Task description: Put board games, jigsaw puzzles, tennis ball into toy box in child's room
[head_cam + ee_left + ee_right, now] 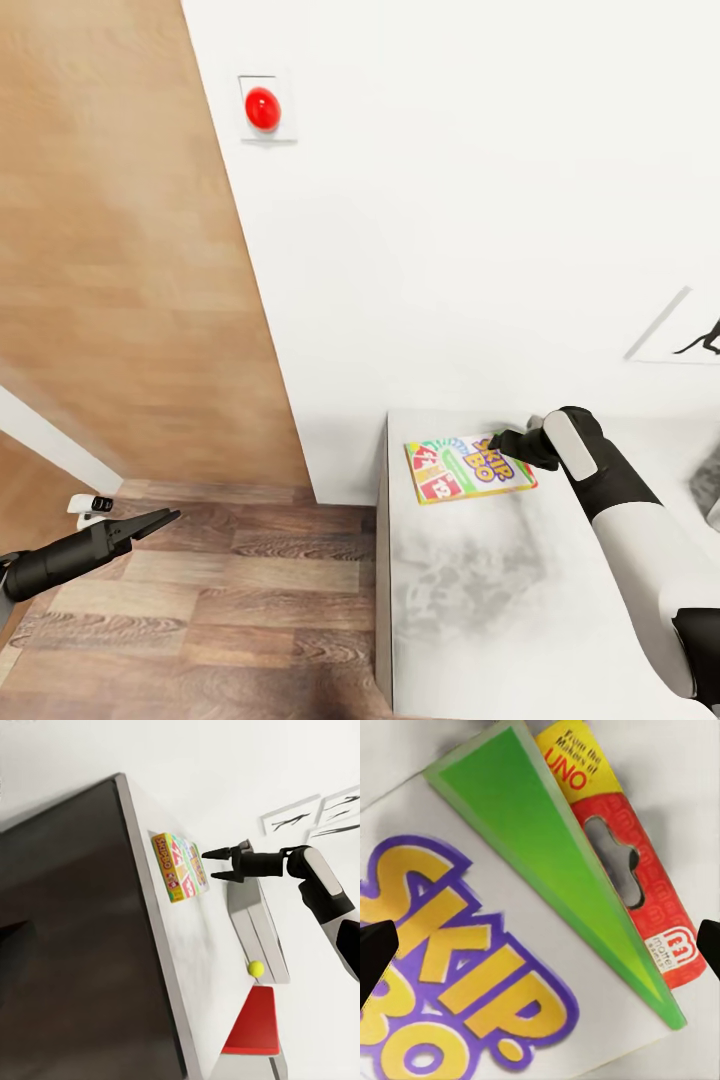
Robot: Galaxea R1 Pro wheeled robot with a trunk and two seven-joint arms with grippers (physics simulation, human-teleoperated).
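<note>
Right gripper hangs just above the Skip-Bo board game, its two dark fingers spread apart with nothing between them; in the right wrist view the fingertips sit at either side of the box's printed face, the purple-and-yellow lettering and the red hanging tab close beneath. From the head view the game lies flat on the white table, near the table's corner by the wall, its long axis running roughly along the wall and slightly skewed. The gripper is over the end of the box farther from the table's edge.

Left gripper is held out low over the wooden floor, well apart from the table; its fingers are spread apart.

In the left wrist view a tennis ball rests on the same table, beside a red surface.
</note>
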